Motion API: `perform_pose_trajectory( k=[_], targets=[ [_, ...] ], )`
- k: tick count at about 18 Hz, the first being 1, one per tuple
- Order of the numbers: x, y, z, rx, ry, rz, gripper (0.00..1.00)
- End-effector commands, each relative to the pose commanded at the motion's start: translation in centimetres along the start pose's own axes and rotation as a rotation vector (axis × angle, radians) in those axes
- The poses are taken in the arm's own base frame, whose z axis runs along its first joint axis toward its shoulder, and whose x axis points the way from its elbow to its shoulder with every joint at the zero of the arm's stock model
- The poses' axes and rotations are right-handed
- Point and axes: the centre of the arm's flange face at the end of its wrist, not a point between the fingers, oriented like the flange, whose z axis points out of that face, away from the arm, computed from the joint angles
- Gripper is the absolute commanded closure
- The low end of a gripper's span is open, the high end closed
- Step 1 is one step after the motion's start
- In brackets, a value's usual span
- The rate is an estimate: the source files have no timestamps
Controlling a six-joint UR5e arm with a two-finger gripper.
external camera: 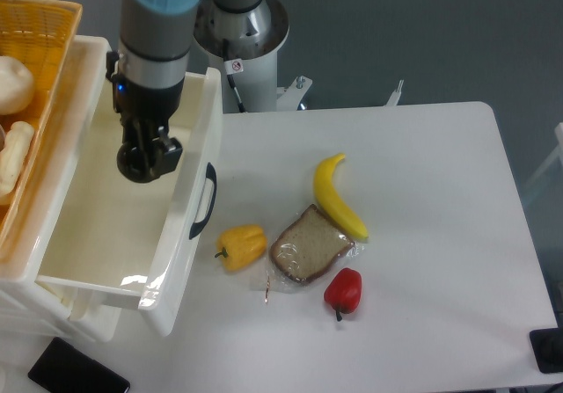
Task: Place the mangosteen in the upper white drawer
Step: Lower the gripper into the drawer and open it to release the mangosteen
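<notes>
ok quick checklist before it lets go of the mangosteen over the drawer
1. Mangosteen in the gripper: ok, dark round fruit sits between the fingers.
2. Gripper over the upper white drawer: ok, it appears inside the front panel.
3. Drawer open: ok, pulled out.
4. Drawer floor free under the fruit: ok, nothing seen there.
5. Height above the drawer floor: cannot tell from this single view.
6. Yellow pepper and banana out of the way: ok, on the table.

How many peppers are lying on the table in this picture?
2. The yellow pepper lies beside the drawer front, left of the bread slice. The red pepper lies right below that slice. None seems hidden.
</notes>
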Motion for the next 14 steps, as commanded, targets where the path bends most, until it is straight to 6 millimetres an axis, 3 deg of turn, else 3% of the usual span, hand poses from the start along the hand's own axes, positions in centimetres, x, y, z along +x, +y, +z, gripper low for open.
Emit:
perform_pose_trajectory(
  k=[3, 5, 7, 10, 12, 13, 14],
  targets=[
    [-0.3, -0.5, 1.7, -0.01, 0.025, 0.006, 0.84],
    [-0.5, -0.6, 2.4, -0.016, 0.036, 0.007, 0.75],
    [-0.5, -0.6, 2.5, -0.015, 0.038, 0.008, 0.58],
    [-0.6, -0.5, 2.5, -0.012, 0.04, 0.051, 0.46],
    [-0.6, -0.5, 2.5, -0.011, 0.04, 0.068, 0.25],
    [-0.7, -0.5, 2.4, -0.011, 0.037, 0.069, 0.08],
    [-0.7, -0.5, 2.1, -0.01, 0.032, 0.067, 0.0]
  ],
)
